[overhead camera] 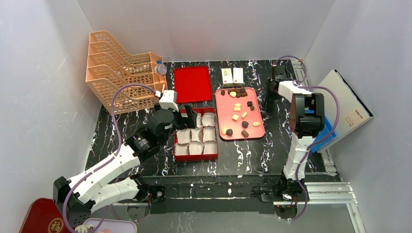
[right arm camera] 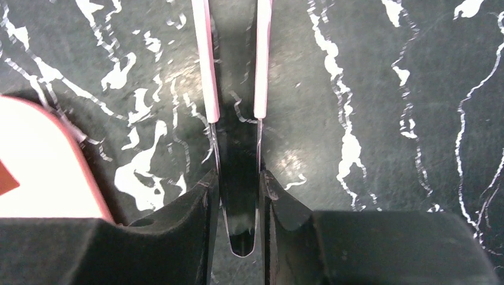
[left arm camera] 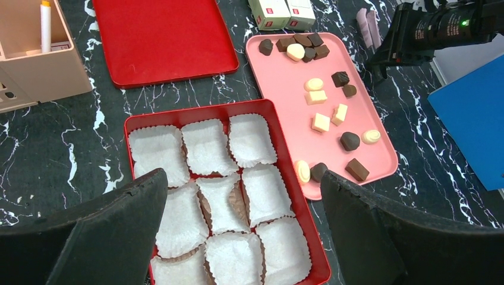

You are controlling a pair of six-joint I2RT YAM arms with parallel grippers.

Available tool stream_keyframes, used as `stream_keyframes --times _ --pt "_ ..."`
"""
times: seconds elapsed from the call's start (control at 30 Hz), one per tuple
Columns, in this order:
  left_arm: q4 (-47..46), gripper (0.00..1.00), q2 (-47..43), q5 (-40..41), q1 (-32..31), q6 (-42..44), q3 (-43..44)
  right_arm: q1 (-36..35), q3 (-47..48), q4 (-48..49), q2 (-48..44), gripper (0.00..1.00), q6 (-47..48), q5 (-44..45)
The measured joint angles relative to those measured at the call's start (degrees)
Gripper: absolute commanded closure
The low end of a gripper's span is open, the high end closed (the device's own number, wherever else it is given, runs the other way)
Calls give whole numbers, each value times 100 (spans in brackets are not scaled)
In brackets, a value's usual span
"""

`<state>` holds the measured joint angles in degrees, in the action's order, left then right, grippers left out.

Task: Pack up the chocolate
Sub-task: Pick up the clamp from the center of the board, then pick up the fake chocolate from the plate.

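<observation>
Chocolate [overhead camera: 238,108] [left arm camera: 321,123], several dark brown and pale yellow pieces, lies scattered on a pink tray [overhead camera: 260,130] [left arm camera: 285,71]. Left of it stands a red box [overhead camera: 176,145] [left arm camera: 196,110] lined with empty white paper cups. My left gripper [overhead camera: 192,116] [left arm camera: 243,178] hovers open above the box, holding nothing. My right gripper [overhead camera: 278,74] [right arm camera: 239,184] is low over the table right of the tray's far corner. It is shut on metal tongs [right arm camera: 204,59] [left arm camera: 367,21] with pink tips, whose arms point away from the fingers.
A red lid [overhead camera: 192,83] lies behind the box. Two small white cartons [overhead camera: 232,75] stand behind the pink tray. An orange rack [overhead camera: 119,70] fills the back left. A blue folder [overhead camera: 324,137] and a white board [overhead camera: 342,104] sit at the right.
</observation>
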<state>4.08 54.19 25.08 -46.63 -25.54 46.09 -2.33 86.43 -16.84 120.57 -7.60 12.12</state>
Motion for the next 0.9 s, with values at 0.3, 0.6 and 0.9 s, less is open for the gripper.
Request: stream_keyframes --times 0.3,0.6,0.9 --pt "-17 2 -76 13 0 -24 -63 -492 -118 -407 -361 72 -90 199" --pt "-20 2 -79 -105 0 -208 -63 -695 -118 -1300 -1255 74 -278 328" --pt "-17 2 -79 -304 0 -396 -63 -1231 -651 -2100 -2653 75 -621 289"
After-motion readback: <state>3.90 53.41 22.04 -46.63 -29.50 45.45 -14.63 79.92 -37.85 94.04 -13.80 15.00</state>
